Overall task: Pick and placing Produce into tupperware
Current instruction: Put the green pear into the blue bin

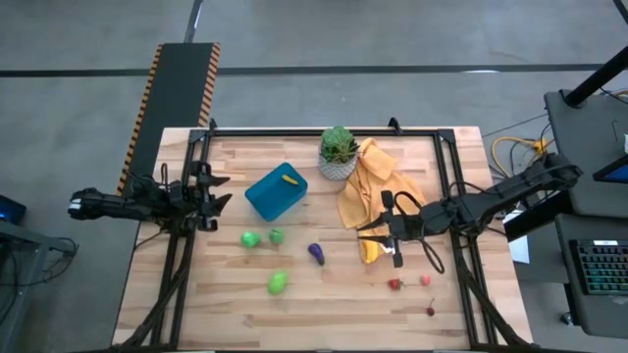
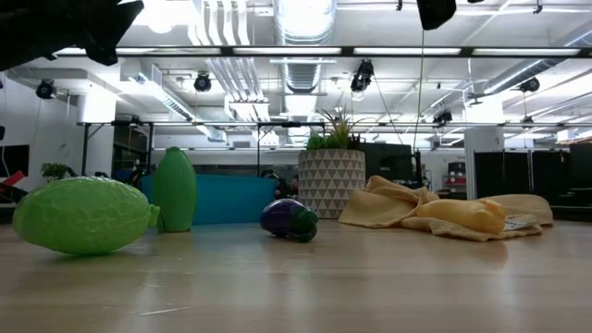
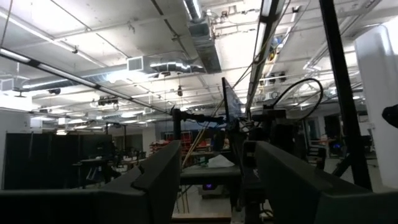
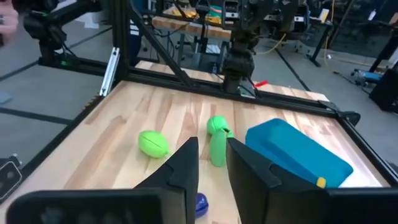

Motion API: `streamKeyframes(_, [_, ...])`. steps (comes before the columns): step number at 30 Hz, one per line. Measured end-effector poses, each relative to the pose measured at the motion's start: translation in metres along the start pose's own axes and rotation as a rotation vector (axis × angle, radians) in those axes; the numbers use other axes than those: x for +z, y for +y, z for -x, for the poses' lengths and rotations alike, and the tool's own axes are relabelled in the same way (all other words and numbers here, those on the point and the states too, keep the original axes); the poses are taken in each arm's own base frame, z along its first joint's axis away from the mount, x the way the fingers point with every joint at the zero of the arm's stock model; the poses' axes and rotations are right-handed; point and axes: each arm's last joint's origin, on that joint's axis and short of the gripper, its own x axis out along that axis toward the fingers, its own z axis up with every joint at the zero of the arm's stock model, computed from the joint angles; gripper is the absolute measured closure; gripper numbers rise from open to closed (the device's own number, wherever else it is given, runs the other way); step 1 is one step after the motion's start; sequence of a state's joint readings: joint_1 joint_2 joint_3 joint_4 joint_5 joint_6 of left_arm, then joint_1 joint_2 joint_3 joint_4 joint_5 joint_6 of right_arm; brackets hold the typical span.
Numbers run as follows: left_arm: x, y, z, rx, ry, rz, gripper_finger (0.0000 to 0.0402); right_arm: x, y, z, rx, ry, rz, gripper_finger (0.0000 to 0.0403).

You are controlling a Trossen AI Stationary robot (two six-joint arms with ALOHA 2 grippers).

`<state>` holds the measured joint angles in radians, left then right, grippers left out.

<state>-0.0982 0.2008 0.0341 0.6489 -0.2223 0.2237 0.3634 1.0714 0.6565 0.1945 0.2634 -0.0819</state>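
The blue tupperware [image 1: 276, 192] stands left of the middle, with a small yellow piece [image 1: 289, 180] inside it. Near it lie three green pieces [image 1: 250, 238] [image 1: 277, 235] [image 1: 278, 283] and the purple eggplant [image 1: 316, 254]. Tiny red pieces [image 1: 394, 284] [image 1: 426, 280] lie toward the near right. My right gripper [image 1: 371, 232] hovers over the near end of a yellow cloth, fingers a narrow gap apart, pointing toward the table's left. Its wrist view shows the tupperware [image 4: 298, 152] and green pieces [image 4: 153, 143] ahead. My left gripper [image 1: 218, 192] waits, open, at the left edge.
A potted plant in a white pot [image 1: 338, 155] stands at the far edge, with a crumpled yellow cloth [image 1: 378, 186] beside it. A deeper-yellow rounded shape [image 1: 368, 251] lies at the cloth's near end. Black frame rails [image 1: 324, 130] border the table. Bare wood lies along the near edge.
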Motion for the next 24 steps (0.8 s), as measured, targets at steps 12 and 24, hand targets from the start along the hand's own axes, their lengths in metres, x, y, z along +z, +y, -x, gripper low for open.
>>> streamKeyframes(12, [0.032,0.002,-0.028,-0.023,0.209,-0.149,0.0203,0.009,-0.001,-0.002,-0.004,-0.019,0.051,0.0319])
streamKeyframes(24, [0.062,0.001,-0.075,0.059,0.662,-0.069,0.0059,0.008,-0.001,-0.002,-0.003,-0.006,0.055,0.0330])
